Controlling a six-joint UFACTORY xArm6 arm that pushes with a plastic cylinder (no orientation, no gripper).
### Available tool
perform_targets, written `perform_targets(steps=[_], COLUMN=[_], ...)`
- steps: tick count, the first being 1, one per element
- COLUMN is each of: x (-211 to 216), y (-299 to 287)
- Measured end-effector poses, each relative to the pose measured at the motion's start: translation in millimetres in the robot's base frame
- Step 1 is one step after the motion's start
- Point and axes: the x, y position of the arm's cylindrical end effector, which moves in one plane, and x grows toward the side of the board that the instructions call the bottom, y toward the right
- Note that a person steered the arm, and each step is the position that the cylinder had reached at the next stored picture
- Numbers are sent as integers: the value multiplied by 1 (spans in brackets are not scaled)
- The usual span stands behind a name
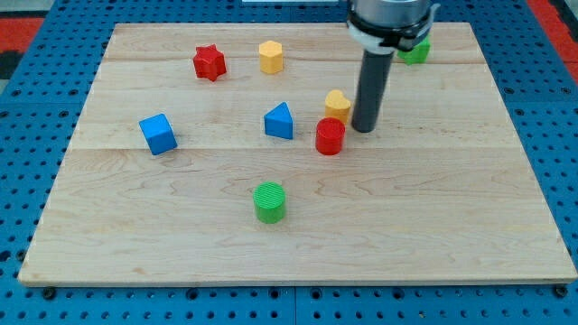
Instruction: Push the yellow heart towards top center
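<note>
The yellow heart (338, 105) lies a little right of the board's middle, just above a red cylinder (330, 136). My tip (364, 129) stands on the board right beside the heart, at its right and slightly lower side, close to touching it. The dark rod rises from there to the view's top. A yellow hexagon (271, 56) sits near the top centre.
A red star (209, 62) lies at the upper left. A blue triangle (280, 121) is left of the heart. A blue cube (158, 134) sits at the left. A green cylinder (269, 201) is at the lower middle. A green block (415, 51) is partly hidden behind the arm at the top right.
</note>
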Motion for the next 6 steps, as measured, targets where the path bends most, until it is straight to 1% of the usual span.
perform_targets(steps=[1,2,3,4,5,6], x=[0,0,-11,-47,-38,-40], y=[-56,-23,12,12,16,16])
